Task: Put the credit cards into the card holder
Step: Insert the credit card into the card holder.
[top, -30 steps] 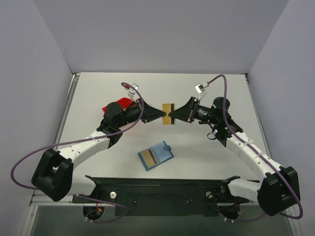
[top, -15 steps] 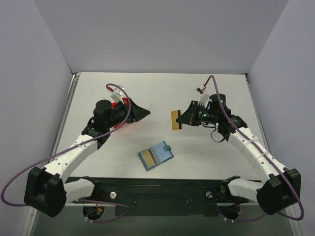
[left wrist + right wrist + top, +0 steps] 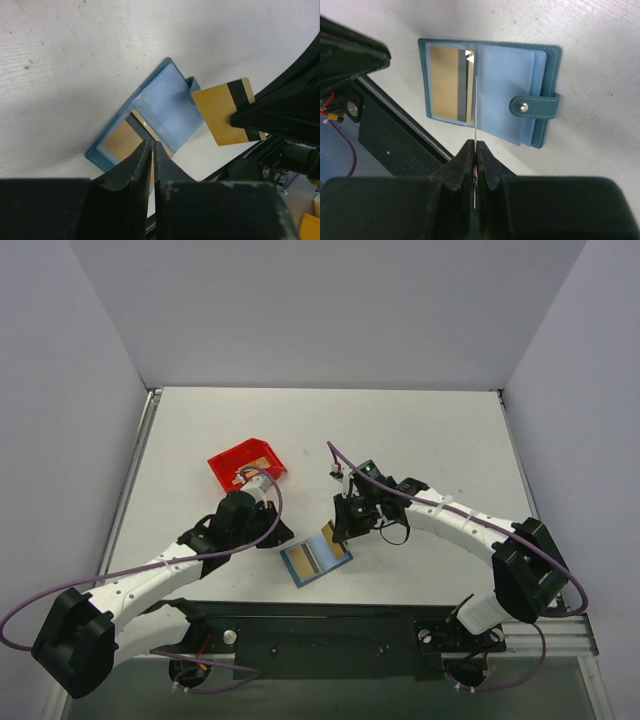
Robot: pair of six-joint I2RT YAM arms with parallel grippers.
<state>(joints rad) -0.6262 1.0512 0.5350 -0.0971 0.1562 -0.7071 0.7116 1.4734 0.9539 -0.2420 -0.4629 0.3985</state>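
Observation:
The teal card holder (image 3: 312,562) lies open on the table near the front, snap tab (image 3: 532,106) to its right. One gold credit card (image 3: 447,82) sits in its left pocket. My right gripper (image 3: 339,530) is shut on a second credit card (image 3: 222,114), held on edge just over the holder's right half; the right wrist view shows it as a thin line (image 3: 476,107). My left gripper (image 3: 284,538) hovers at the holder's left edge. Its jaws stand a narrow slit apart with nothing between them (image 3: 152,150).
A red bin (image 3: 232,462) stands behind the left arm with another gold card (image 3: 262,462) in it. The black base rail (image 3: 330,625) runs just in front of the holder. White walls close the table at the back and sides.
A second ago both grippers met at the card in mid-air. The left one let go and swung down to the holder's left edge. The right one carried the card down over the holder.

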